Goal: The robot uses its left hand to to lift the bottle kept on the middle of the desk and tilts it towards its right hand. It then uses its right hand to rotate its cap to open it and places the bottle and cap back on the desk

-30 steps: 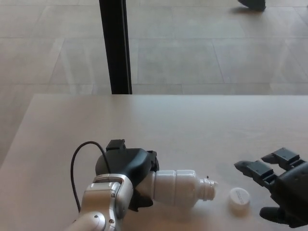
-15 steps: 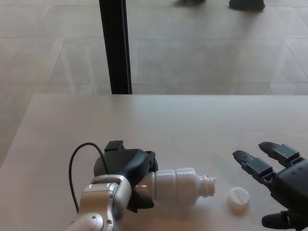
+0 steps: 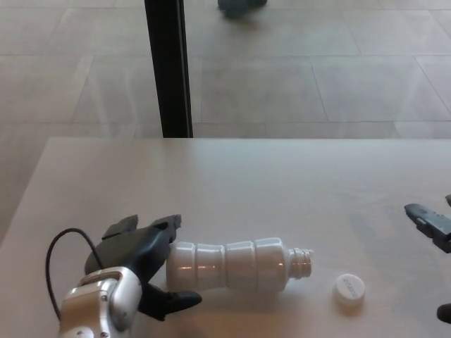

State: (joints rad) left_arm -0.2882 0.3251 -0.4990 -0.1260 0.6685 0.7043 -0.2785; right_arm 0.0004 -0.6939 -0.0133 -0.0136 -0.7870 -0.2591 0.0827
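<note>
Head view looks down on a pale tabletop [image 3: 232, 176] whose far edge runs straight across the upper middle of the picture, with a tiled floor [image 3: 296, 77] past it, so there's loads of bare surface behind the action and off to both sides. The white ribbed bottle [image 3: 236, 264] is lying flat on its side near the front, a bit left of center. Its long axis runs pretty much left to right, base pointing at the robot's left and the open threaded neck pointing toward the robot's right. The white cap [image 3: 349, 290] is off and sits on the surface by itself just past the mouth, close by but not touching. The left hand [image 3: 137, 264] is right at the bottle's base with its fingers [image 3: 151, 231] spread apart, thumb low in front and the two others above; it's not gripping the bottle, and I can't tell if anything brushes the base. A black cable [image 3: 53, 253] loops off the silver wrist. The right hand [image 3: 433, 229] barely pokes in at the right edge, well apart from the cap, and too little of it shows to tell how it's set. A black post [image 3: 168, 67] stands behind the far edge, and a dark blurry shape [image 3: 242, 7] sits on the floor at the very top.
</note>
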